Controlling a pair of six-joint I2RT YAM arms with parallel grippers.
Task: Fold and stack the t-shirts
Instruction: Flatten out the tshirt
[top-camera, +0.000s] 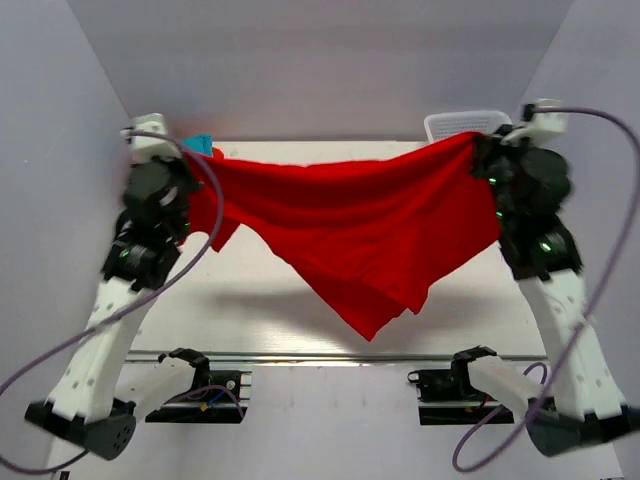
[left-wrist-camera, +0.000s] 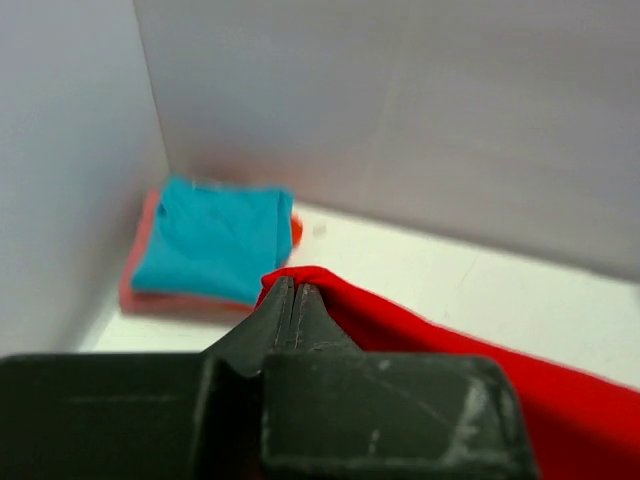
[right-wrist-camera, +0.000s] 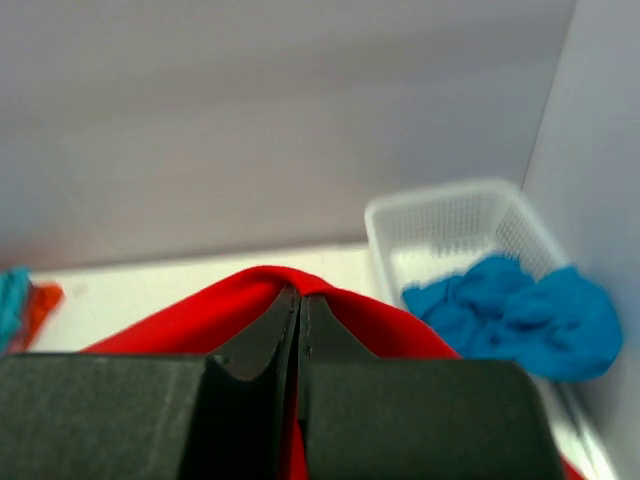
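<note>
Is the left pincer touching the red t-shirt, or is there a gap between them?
Touching. The left wrist view shows the left pincer shut on the red t-shirt, whose edge wraps over its tips.

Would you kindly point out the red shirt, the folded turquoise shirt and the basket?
red shirt (top-camera: 350, 240), top view, hanging middle
folded turquoise shirt (left-wrist-camera: 215, 240), left wrist view, top face
basket (right-wrist-camera: 450, 225), right wrist view, back wall

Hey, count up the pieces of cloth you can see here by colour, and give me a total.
Bright red t-shirt, stretched out in the air: 1
Turquoise folded shirt: 1
Orange-pink folded shirt beneath the turquoise one: 1
Blue crumpled cloth in the white mesh basket: 1 heap, separate pieces cannot be told apart
Total: 4
</note>
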